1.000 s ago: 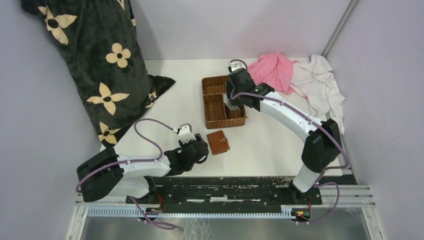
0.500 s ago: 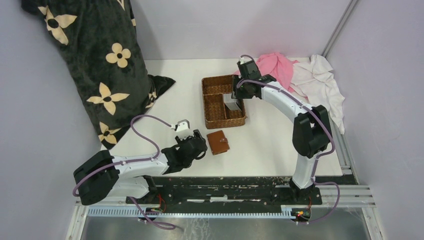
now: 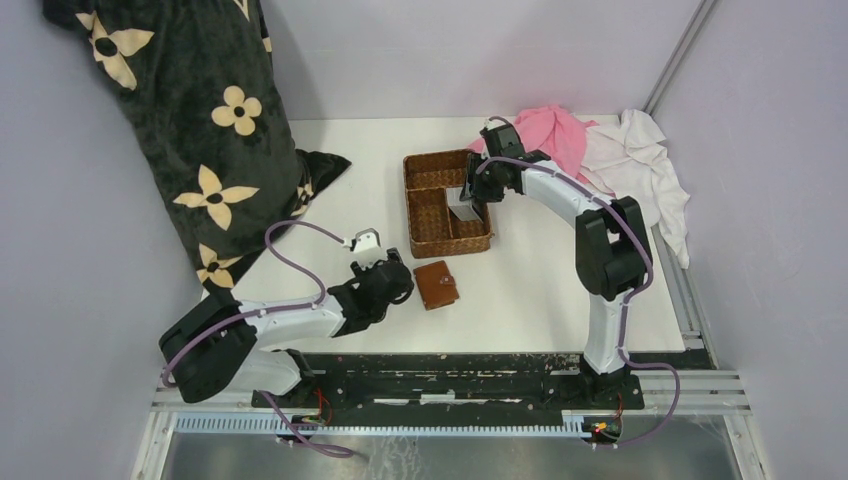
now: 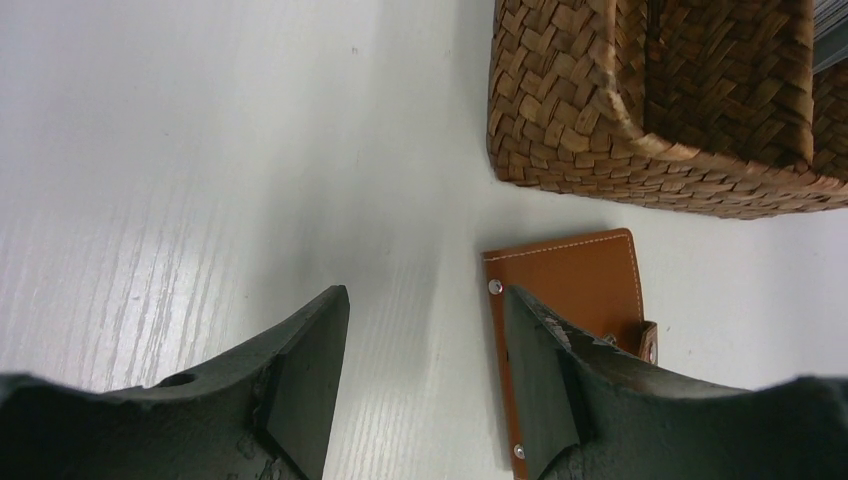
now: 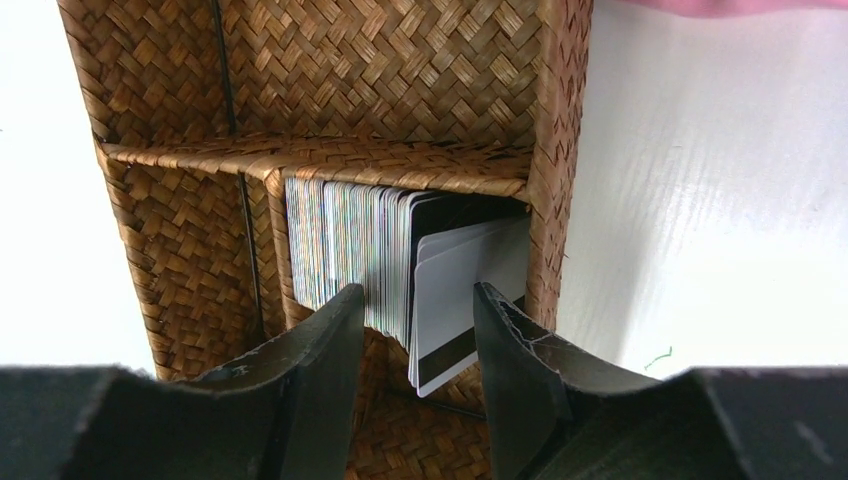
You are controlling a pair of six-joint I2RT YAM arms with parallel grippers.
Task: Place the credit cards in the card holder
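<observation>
Left tool (image 4: 422, 300) low, jaws wide apart, right tool (image 5: 417, 295) stretched far forward, jaws parted

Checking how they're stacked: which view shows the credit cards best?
Right wrist view: the credit cards stand on edge, packed in one basket compartment, just ahead of the right hand. The top view shows a small grey patch; the left wrist view, at most a sliver.

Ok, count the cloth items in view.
3: a black floral blanket at the far left, a pink cloth at the far right, and a white cloth beside it. More could lie beneath them.
</observation>
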